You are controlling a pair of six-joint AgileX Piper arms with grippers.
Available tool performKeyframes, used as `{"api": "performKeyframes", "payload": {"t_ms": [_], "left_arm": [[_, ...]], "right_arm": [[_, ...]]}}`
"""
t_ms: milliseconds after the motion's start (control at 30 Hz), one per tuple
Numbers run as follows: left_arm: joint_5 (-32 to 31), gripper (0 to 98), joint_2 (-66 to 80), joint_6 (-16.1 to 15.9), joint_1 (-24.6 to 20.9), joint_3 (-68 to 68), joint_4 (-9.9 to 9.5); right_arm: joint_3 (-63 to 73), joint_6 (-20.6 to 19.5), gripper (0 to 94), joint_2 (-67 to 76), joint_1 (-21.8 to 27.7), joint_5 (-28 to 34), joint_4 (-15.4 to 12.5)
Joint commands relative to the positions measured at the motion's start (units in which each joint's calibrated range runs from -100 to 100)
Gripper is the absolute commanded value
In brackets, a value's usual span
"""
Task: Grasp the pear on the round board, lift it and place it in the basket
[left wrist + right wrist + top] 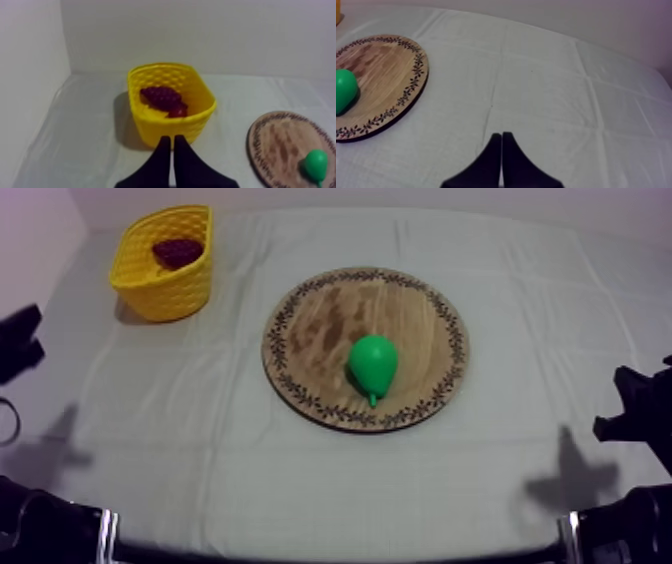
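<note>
The pear: is lying on its side on the wooden board, right of the board's middle and toward its near rim.
Pointing: in the top view its narrow stem end is facing the near edge of the table and its round end the far side. The long axis is running far to near, barely slanted.
Look: plain bright green and smooth, with a short green stem.
The yellow basket: is standing at the table's far left, well apart from the board, with a bunch of grapes lying inside.
My left gripper: the fingers are lying together as a narrow wedge, holding nothing and aiming at the basket's near wall. This view is looking into the basket at the dark grapes.
My right gripper: the fingers are pressed together, empty, hovering over bare cloth beside the board. Here the pear is sitting on the wood inside the patterned rim.
</note>
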State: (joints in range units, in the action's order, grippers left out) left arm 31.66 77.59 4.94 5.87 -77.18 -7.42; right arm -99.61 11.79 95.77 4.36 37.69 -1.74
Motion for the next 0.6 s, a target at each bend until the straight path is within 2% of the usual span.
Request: {"api": "performKeyframes", "payload": {"t_ms": [0, 133, 233, 333, 500, 567], "left_arm": [[0.8, 0.0, -8.2, 0.6, 1.2, 11.7, -0.06], [4.0, 0.0, -16.0, 1.1, 4.3, 22.8, -0.13], [6.5, 0.0, -21.5, 2.5, 7.6, 29.9, -1.35], [8.2, 0.0, -26.2, 5.7, 11.4, 35.5, -3.95], [9.6, 0.0, -33.1, 12.6, 17.8, 41.3, -9.82], [10.0, 0.0, -35.8, 14.6, 19.4, 42.8, -11.13]], "right_arm": [[-0.1, 0.0, 0.5, 0.0, 0.0, 0.1, 0.0], [-0.1, 0.0, 0.5, 0.0, 0.0, 0.1, 0.0], [-0.1, 0.0, 0.5, 0.0, 0.0, 0.1, 0.0], [-0.1, 0.0, 0.5, 0.0, 0.0, 0.1, 0.0], [-0.1, 0.0, 0.5, 0.0, 0.0, 0.1, 0.0], [-0.1, 0.0, 0.5, 0.0, 0.0, 0.1, 0.0]]}}
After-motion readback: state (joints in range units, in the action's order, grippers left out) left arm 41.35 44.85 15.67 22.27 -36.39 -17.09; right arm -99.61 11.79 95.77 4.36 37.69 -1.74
